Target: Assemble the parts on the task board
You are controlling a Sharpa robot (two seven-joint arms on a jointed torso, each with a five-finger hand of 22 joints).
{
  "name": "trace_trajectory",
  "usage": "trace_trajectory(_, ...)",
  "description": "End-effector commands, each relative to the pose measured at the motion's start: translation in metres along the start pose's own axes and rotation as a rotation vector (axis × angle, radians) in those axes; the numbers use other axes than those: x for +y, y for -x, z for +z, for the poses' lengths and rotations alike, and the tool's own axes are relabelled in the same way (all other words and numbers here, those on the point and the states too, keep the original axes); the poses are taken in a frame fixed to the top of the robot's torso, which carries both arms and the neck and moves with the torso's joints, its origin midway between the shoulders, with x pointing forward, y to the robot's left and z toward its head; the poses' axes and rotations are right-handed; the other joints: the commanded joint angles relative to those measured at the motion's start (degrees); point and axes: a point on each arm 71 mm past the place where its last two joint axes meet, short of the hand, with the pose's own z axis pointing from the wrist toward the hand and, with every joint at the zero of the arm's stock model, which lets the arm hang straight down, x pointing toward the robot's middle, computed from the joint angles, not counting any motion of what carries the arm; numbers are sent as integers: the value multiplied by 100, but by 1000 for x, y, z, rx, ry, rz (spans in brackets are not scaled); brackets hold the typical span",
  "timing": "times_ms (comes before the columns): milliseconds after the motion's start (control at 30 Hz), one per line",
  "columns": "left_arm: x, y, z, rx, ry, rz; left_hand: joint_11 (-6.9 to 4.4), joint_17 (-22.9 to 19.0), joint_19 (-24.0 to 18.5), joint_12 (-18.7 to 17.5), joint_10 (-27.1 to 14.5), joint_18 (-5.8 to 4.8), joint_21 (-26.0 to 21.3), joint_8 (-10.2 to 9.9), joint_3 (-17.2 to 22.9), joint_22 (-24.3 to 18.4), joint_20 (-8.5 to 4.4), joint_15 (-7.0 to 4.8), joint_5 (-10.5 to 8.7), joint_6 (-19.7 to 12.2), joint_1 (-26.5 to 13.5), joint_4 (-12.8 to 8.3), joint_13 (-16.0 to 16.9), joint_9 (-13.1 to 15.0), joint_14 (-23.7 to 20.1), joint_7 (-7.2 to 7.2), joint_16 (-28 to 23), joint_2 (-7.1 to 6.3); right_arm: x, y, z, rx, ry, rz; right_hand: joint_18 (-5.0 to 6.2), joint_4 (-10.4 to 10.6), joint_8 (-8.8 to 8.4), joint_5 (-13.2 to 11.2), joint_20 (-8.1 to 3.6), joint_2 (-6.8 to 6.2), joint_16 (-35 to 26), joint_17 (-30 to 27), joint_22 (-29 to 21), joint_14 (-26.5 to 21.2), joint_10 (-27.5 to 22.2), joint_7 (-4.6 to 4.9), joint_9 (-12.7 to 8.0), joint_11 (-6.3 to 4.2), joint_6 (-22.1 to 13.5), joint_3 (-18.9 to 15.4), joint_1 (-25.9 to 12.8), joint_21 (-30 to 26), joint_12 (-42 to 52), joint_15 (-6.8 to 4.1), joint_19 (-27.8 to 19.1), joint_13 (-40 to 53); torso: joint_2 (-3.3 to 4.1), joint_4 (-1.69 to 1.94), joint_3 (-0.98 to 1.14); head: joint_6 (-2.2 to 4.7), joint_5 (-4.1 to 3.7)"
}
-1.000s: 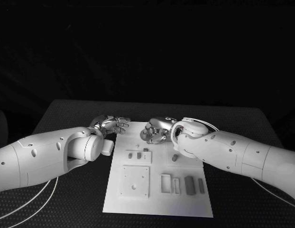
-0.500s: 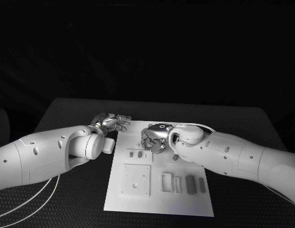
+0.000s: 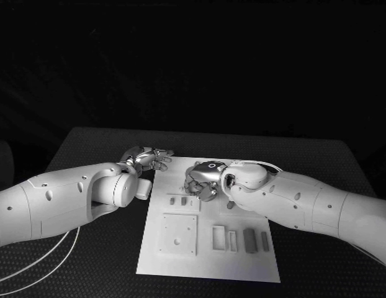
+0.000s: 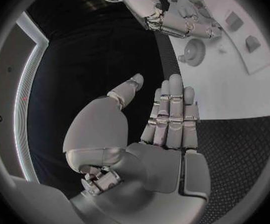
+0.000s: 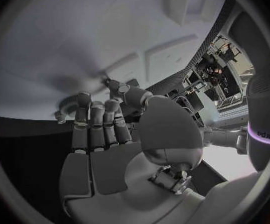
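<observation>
task board [image 3: 206,264], long axis running away from robot

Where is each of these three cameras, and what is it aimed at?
Head view: on the robot's head, looking down at the black table and task board; both white arms show.
Left wrist view: behind the left hand, facing the board's edge; its palm shows.
Right wrist view: behind the right hand, close over the board; its palm shows.
Shared: the left wrist view also shows the right hand's fingers, seen in the head view too.
</observation>
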Motion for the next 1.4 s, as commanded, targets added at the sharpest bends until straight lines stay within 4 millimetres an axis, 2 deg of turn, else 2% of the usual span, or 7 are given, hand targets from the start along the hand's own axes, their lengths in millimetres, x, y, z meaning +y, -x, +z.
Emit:
trace_trajectory(33, -1, -3, 0, 17, -11, -8, -3, 6, -41, 38, 10, -86, -35, 13, -5, 6, -88, 14, -15, 12, -13, -25, -5, -8, -27, 8, -33, 57, 1, -3, 1, 38, 14, -38, 35, 1, -12, -29, -2, 53, 43, 0, 11, -47, -51, -3, -8, 10, -28, 47, 16, 25, 35, 3, -41, 9, 0, 0, 2, -3, -1)
trace_trajectory(333, -1, -3, 1, 17, -11, -7, 3, 18, -38, 39, -9, -86, -38, -1, -8, 11, -88, 15, -13, -25, -31, -21, -17, -26, -23, 25, -45, 70, -7, -4, 0, 32, -30, -81, 35, 5, 46, 38, 5, 63, 153, -3, 70, -96, -109, 35, -18, 24, 38, 239, 2, 72, 153, 26, -56, 41, -1, -3, 3, -11, -1)
trace_trajectory(767, -1, -3, 0, 18, -8, -8, 6, 36, -38, 47, -24, -86, -45, -10, -2, 16, -90, 16, -13, -60, -22, -38, -31, -44, -19, 39, -60, 76, -13, -2, -3, -6, -53, -88, 35, -1, 191, 88, -27, -33, 242, -100, 105, -80, -84, 221, -9, 80, 243, 233, -69, 123, 225, 22, 12, -41, -1, -12, 7, -1, 1)
trace_trajectory(900, -1, -3, 0, 17, -8, -7, 8, 43, -38, 50, -30, -86, -48, -15, 1, 18, -89, 16, -13, -78, -18, -45, -37, -52, -17, 46, -66, 78, -15, -1, -4, -11, -59, -85, 35, -18, 271, -25, -56, -118, 277, -150, 107, -32, -13, 272, 15, 121, 360, -111, -176, 144, 249, -2, 67, -100, 1, -12, 7, -1, -6)
trace_trajectory(1100, -1, -3, 0, 17, -7, -7, 9, 48, -37, 52, -34, -86, -51, -17, 4, 19, -89, 17, -12, -88, -12, -53, -41, -57, -16, 50, -71, 80, -19, -1, -7, -19, -74, -84, 35, -26, 360, -41, -100, -184, 304, -210, 89, -28, 22, 255, 66, 105, 455, -769, -275, 127, 259, -44, 85, -174, 0, -9, 6, -10, -13)
trace_trajectory(1233, -1, -2, 0, 15, -6, -7, 9, 50, -37, 54, -35, -86, -52, -17, 5, 19, -89, 17, -12, -91, -9, -56, -42, -58, -15, 52, -73, 81, -22, -1, -9, -29, -86, -86, 35, -25, 400, -48, -106, -236, 317, -227, 79, -22, 41, 244, 96, 94, 503, -1003, -354, 121, 264, -58, 100, -196, 0, -12, 7, -9, -14)
trace_trajectory(1400, -1, -3, 0, 16, -6, -7, 9, 56, -37, 58, -37, -86, -55, -15, 10, 20, -89, 17, -12, -95, 1, -65, -46, -62, -13, 53, -77, 84, -25, -1, -12, -31, -95, -86, 35, -25, 446, -52, -136, -218, 332, -264, 46, -6, 74, 217, 144, 66, 552, -1263, -347, 97, 265, -93, 131, -238, -1, -16, 7, -7, -18)
